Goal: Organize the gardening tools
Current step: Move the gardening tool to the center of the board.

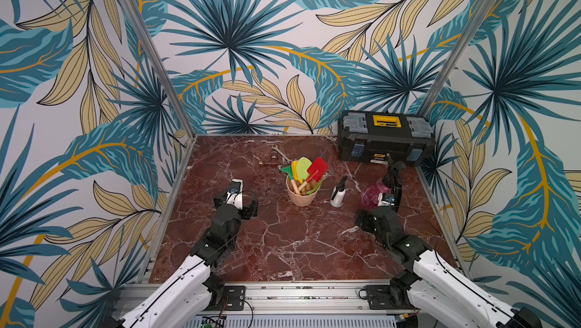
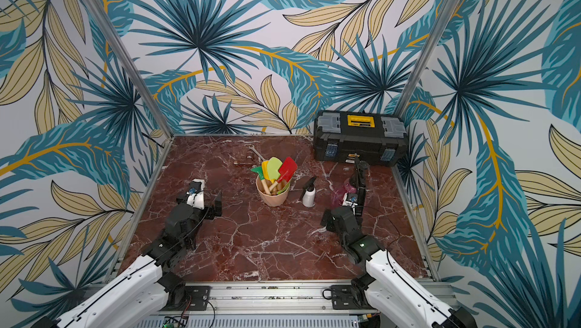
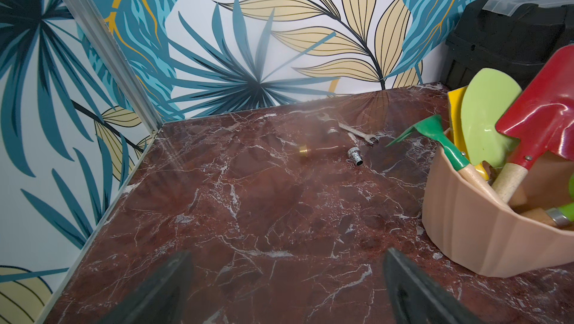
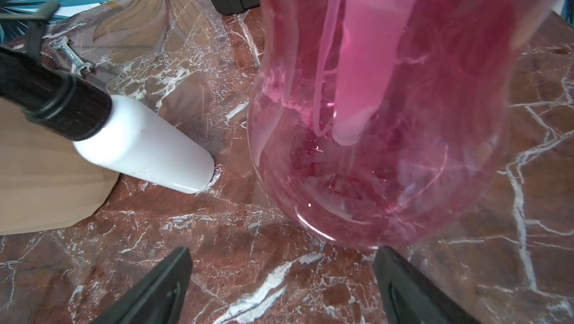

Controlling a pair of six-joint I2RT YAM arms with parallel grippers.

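Note:
A beige pot [image 1: 301, 201] at mid-table holds the red spade [image 1: 318, 167], a yellow spade [image 1: 295, 167], a light green spade [image 1: 303, 167] and the green rake [image 1: 286, 170], heads up. To its right stand the white spray bottle [image 1: 338, 195] and the pink round sprayer [image 1: 372, 195] with its black pump. My right gripper [image 4: 282, 254] is open just in front of the pink sprayer [image 4: 388, 120], with nothing between its fingers. My left gripper [image 3: 285, 254] hangs open and empty over bare table, left of the pot [image 3: 466, 238].
A metal wrench [image 3: 354, 129], a socket [image 3: 355, 155] and a brass fitting [image 3: 306, 151] lie behind the pot near the back wall. The black-and-yellow toolbox [image 1: 385, 140] stands shut in the back right corner. Walls close the table on three sides.

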